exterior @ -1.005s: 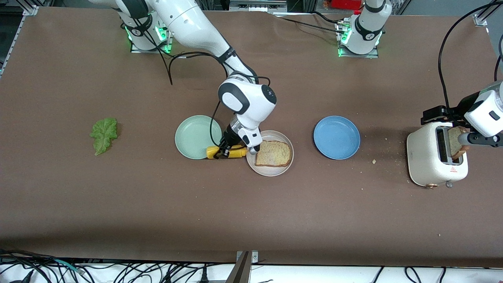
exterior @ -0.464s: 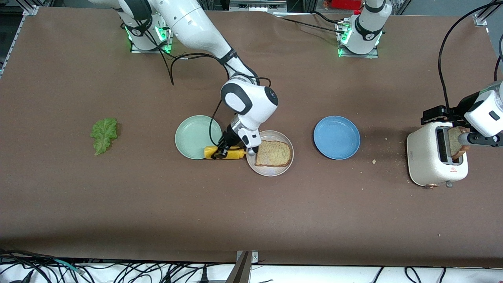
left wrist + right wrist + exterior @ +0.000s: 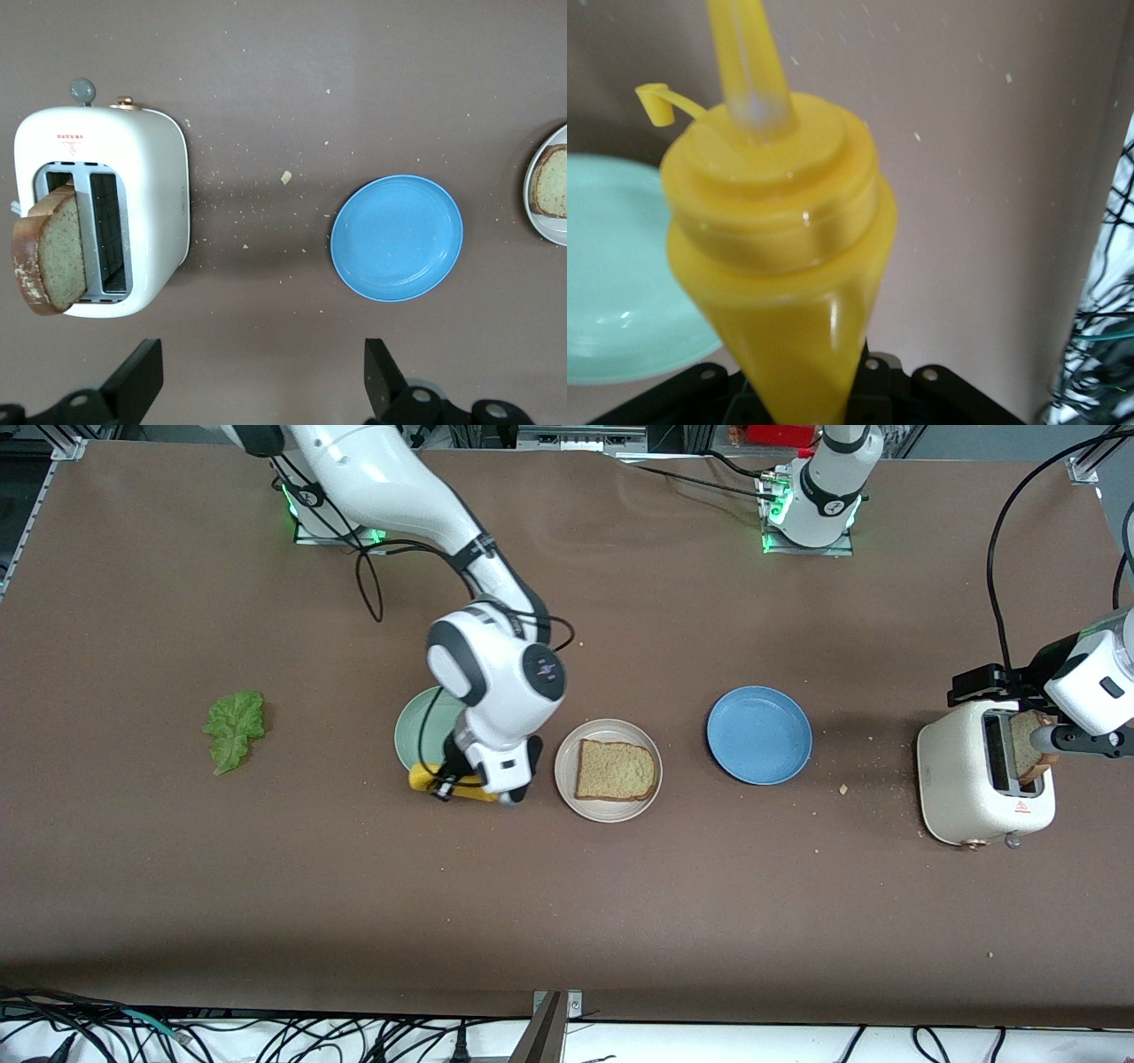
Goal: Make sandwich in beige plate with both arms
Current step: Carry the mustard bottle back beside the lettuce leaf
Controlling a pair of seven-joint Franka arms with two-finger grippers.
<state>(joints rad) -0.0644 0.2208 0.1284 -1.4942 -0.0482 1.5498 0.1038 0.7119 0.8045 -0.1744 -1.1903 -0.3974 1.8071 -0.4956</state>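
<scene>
The beige plate holds one brown-crusted bread slice. A second slice stands up out of the white toaster. The green lettuce leaf lies on the table toward the right arm's end. My right gripper is shut on a yellow squeeze bottle, tipped on its side over the mint-green plate's rim. My left gripper is open and empty in the air beside the toaster; its fingers stand wide apart.
The mint-green plate sits beside the beige plate, partly hidden by the right arm. The blue plate lies between the beige plate and the toaster. Crumbs dot the table near the toaster.
My right gripper has carried the yellow bottle away from the beige plate's edge, toward the mint-green plate. The bread slice on the beige plate is now uncovered. The left arm has not moved.
</scene>
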